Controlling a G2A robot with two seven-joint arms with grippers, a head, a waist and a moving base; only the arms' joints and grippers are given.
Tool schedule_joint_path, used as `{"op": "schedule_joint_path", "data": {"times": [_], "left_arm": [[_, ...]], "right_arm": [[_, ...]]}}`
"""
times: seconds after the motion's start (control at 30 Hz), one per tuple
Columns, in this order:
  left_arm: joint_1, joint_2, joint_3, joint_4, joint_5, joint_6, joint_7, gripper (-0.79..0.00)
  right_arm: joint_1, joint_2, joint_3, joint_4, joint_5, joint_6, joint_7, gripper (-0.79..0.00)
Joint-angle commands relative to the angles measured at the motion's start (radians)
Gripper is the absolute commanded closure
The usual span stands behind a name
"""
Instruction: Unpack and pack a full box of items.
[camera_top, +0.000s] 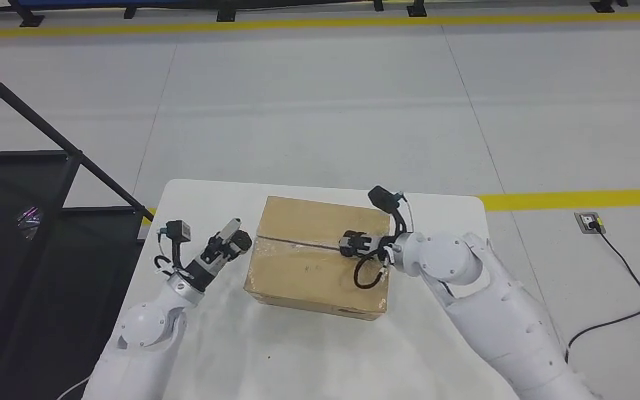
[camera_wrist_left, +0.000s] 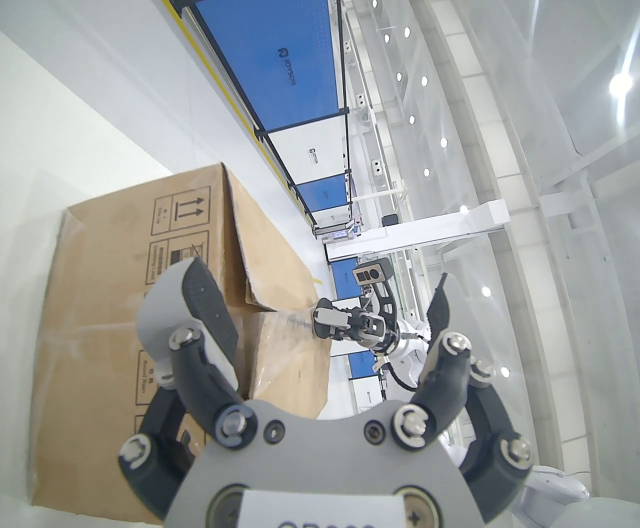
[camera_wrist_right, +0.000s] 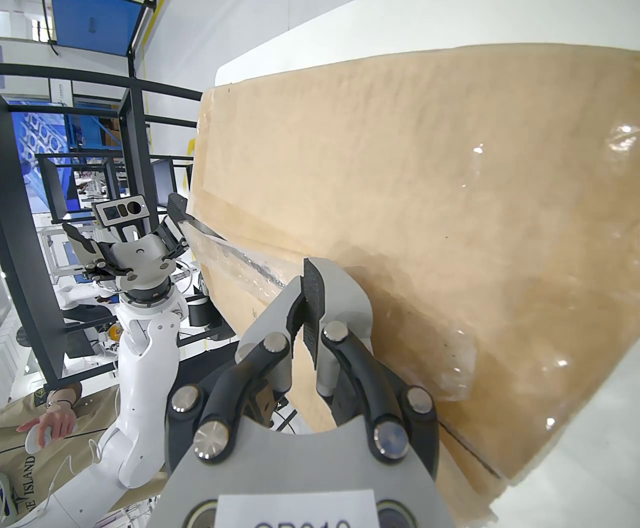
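A closed brown cardboard box (camera_top: 318, 268) lies in the middle of the white table (camera_top: 200, 205), its top flaps joined by a strip of clear tape (camera_top: 300, 243). My left gripper (camera_top: 240, 240) hovers open at the box's left end, level with the seam; in the left wrist view its fingers (camera_wrist_left: 318, 279) straddle the box's (camera_wrist_left: 100, 300) upper edge without touching it. My right gripper (camera_top: 347, 244) rests on the box top near the right end of the seam. Its pads (camera_wrist_right: 309, 280) are pressed together against the taped seam of the box (camera_wrist_right: 400, 175).
A black frame with dark fabric (camera_top: 40, 250) stands just off the table's left side. Bare table surface lies in front of the box and behind it. The table's right edge (camera_top: 485, 215) is close behind my right arm.
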Motion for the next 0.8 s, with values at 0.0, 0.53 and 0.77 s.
{"op": "schedule_joint_path", "data": {"times": [0.0,0.53,0.77], "left_arm": [[-0.002,-0.002,0.017,-0.001,0.002,-0.001,-0.003,-0.785],[0.007,-0.01,0.071,-0.023,-0.005,-0.011,-0.021,-0.785],[0.006,-0.015,0.098,-0.022,-0.013,-0.016,-0.029,-0.785]], "right_arm": [[0.011,-0.007,-0.016,0.014,0.005,-0.002,-0.006,0.0],[0.126,-0.087,-0.153,0.168,0.094,-0.047,-0.046,0.0],[0.183,-0.137,-0.225,0.252,0.135,-0.08,-0.061,0.0]]}}
